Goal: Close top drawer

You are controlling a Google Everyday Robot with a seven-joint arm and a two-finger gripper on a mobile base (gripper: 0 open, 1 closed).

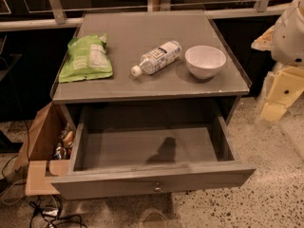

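- The top drawer [118, 184] is closest to the camera. It's pulled way out past the front edge of the bench [142, 25], and its flat grey front hangs over the speckled floor [266, 194].
- 1 small round metal knob [157, 188] sits dead centre on that front panel.
- The inside of the drawer is a plain grey box with just a dark shadow on its bottom, a bit right of middle.
- There are 3 things on the bench top. A green snack bag [86, 58] lies flat along the left edge, and a plastic bottle [156, 57] lies on its side around the middle with its white cap aimed at the front edge. A white bowl [205, 61] stands upright toward the right edge, just beside the bottle.
- The gripper [280, 96] is the cream-coloured bit off past the bench's right edge, up above bench-top level and well apart from the drawer and knob. It's open.
- Below the bench's left edge there's a brown cardboard box [40, 141] on the floor, with some dark cables [50, 217] tangled near the drawer's front-left corner.
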